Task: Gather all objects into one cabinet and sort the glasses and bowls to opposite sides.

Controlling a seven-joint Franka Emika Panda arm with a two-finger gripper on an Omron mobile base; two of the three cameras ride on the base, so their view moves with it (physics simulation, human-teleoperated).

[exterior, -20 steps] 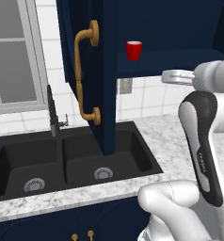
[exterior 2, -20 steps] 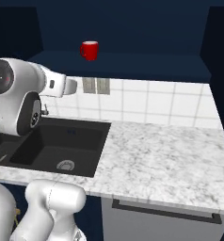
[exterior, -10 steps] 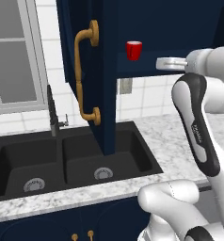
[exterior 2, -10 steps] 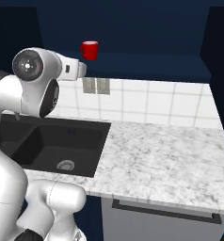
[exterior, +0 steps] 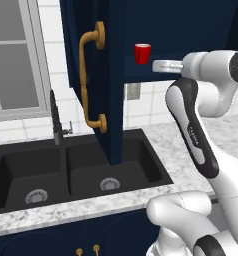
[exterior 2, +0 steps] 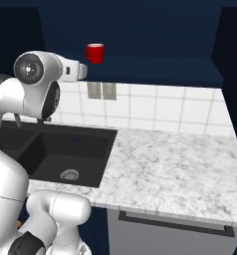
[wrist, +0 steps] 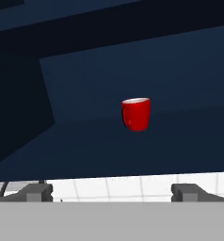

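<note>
Red cup [wrist: 136,114] stands upright on the floor of the open navy cabinet [wrist: 132,61], well ahead of you. Your gripper [wrist: 113,192] is spread wide and empty, a little below it. That's one cup in place here; I'd judge most of the gathering and sorting remains.
</note>
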